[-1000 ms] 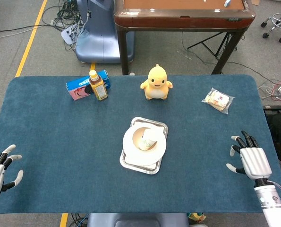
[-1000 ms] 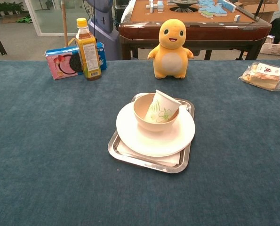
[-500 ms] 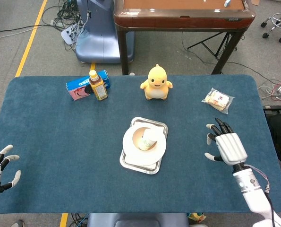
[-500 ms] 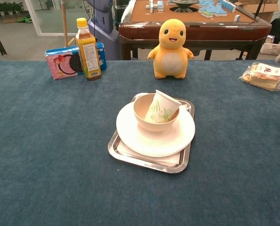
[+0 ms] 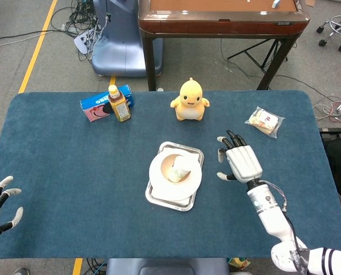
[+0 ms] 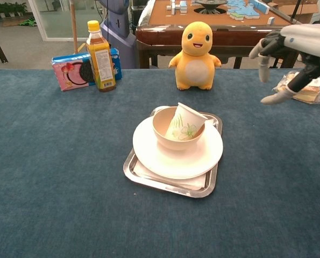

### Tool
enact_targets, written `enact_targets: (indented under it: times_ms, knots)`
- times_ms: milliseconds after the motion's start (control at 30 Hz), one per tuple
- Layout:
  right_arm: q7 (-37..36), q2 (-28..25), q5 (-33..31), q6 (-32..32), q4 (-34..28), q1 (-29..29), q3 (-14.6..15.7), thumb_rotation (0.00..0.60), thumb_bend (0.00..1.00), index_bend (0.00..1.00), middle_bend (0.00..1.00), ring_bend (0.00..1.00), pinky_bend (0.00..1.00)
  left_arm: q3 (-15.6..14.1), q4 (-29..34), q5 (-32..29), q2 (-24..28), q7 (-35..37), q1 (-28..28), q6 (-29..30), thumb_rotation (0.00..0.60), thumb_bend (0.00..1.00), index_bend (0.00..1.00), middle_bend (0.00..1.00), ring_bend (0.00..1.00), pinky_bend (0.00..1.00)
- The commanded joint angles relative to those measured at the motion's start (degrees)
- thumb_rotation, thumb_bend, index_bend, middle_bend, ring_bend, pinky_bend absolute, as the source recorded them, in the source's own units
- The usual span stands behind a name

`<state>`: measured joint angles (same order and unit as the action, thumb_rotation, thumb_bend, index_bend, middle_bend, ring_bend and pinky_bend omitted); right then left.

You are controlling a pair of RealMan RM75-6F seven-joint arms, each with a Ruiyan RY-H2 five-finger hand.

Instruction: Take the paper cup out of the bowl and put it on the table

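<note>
The white paper cup with a green print (image 6: 184,122) lies tilted in the cream ceramic bowl (image 6: 170,135) — nothing lifted yet. The right hand (image 5: 241,162), fingers spread and empty, hovers right of the bowl; the grasp, lift and placing on the blue desk (image 5: 73,172) all remain.

Matt blue cloth covers the tabletop (image 6: 52,161). Shiny metal tray (image 6: 141,178), smooth cream plate (image 6: 203,156) and bowl (image 6: 165,134), perhaps ceramic. Printed paper cup (image 6: 185,122). Plush toy (image 6: 197,51).
</note>
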<state>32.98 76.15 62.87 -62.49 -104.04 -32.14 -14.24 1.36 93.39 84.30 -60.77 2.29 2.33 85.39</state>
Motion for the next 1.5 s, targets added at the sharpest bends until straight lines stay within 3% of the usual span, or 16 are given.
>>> enact_targets:
  times_ms: [33,600,1500]
  knots:
    - [2.3,2.5,-2.7,0.7,1.0,-2.2,-0.6,0.600,0.11,0.55,0.19,0.04,0.11,0.0,0.0,0.0,0.1,0.3,0.0,0.0,0.600,0.37,0.32,0.13,0.18,0.37]
    - [8.4,13.1,-13.0,-2.2,5.4,-8.9,-1.0,0.600,0.10,0.55,0.17,0.04,0.11,-0.1,-0.1,0.5,0.7,1.7,-0.1,-0.1,0.600,0.37,0.32,0.13,0.18,0.37]
    - [3.8,20.8,-14.0,-1.7,13.4,-12.0,-0.1,0.600,0.17,0.57,0.17,0.04,0.11,-0.5,0.0,0.8,1.1,2.1,0.0,-0.8,0.600,0.37,0.32,0.13,0.18,0.37]
